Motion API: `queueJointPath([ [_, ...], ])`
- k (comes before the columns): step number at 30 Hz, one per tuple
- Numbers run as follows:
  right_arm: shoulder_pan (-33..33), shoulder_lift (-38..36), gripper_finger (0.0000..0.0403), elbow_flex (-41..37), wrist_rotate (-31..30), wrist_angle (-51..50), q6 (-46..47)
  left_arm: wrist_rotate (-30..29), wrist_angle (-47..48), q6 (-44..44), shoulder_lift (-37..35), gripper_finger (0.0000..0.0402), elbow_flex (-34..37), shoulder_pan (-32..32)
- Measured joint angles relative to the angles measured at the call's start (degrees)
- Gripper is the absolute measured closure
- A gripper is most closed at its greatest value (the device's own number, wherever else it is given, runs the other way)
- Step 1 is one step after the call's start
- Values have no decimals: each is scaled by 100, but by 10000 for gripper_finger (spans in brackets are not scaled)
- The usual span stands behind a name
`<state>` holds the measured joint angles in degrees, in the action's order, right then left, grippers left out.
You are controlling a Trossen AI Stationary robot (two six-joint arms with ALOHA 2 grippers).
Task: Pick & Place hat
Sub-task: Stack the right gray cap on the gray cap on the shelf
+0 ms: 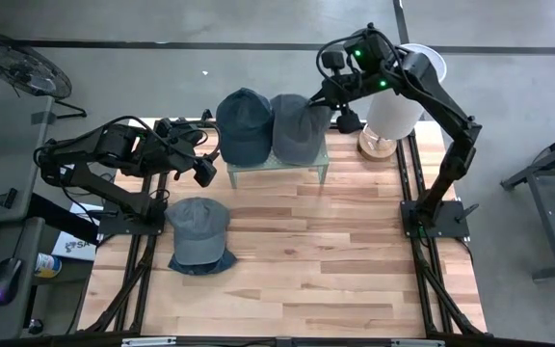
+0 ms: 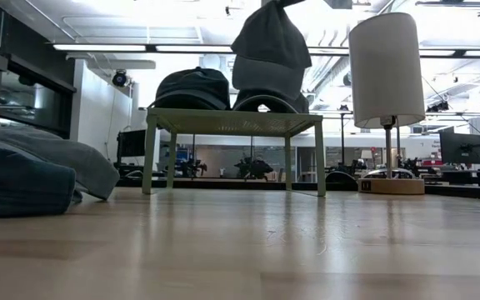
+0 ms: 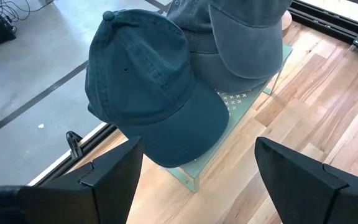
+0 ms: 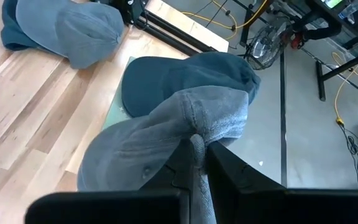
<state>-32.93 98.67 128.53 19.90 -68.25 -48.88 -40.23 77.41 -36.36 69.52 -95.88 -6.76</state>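
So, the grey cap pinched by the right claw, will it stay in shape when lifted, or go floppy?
Probably floppy: the grey cap bunches into folds where the right claw is shut on it. In the low view it hangs pulled up into a peak above the small green table, so it seems light. The cloth looks unlikely to slip.

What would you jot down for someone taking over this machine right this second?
Right gripper: shut on the crown of the grey fabric cap, holding it above the pale green stand.
Left gripper: open, empty, hovering beside the dark teal cap, which sits on the stand.
Another grey cap lies on a blue one on the wooden table, in front of the left arm.
White-shaded lamp stands right beside the stand.
Done: grey cap gripped.
Left: setting it down and releasing.
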Motion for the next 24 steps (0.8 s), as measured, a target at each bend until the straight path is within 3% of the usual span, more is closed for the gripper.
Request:
queueJointPath([
  [24, -184, 219, 387, 0, -6, -84, 55, 4, -5, 0, 0, 97, 0, -1],
])
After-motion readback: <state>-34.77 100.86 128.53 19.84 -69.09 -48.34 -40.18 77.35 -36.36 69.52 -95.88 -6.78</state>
